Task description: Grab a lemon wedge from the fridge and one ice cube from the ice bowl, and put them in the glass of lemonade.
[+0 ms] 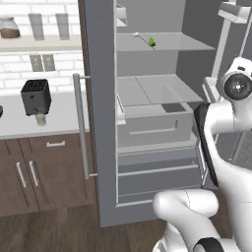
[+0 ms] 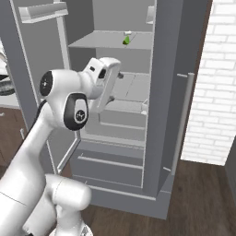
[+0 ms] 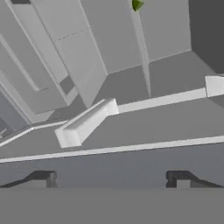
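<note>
Kitchen scene, with the fridge (image 1: pixel 101 98) already swung open, so that part can be called done. The lemon wedge (image 1: pixel 152 43) is still sat on the upper shelf (image 1: pixel 162 42), near its front edge, untouched. The gripper (image 3: pixel 111 179) is kept wide with nothing held, aimed into the fridge below that shelf. Wedge grab, ice and drop-off at the lemonade glass (image 1: pixel 41 119) on the desk (image 1: pixel 49 120) are judged still left. No readable labels can be made out anywhere.
</note>
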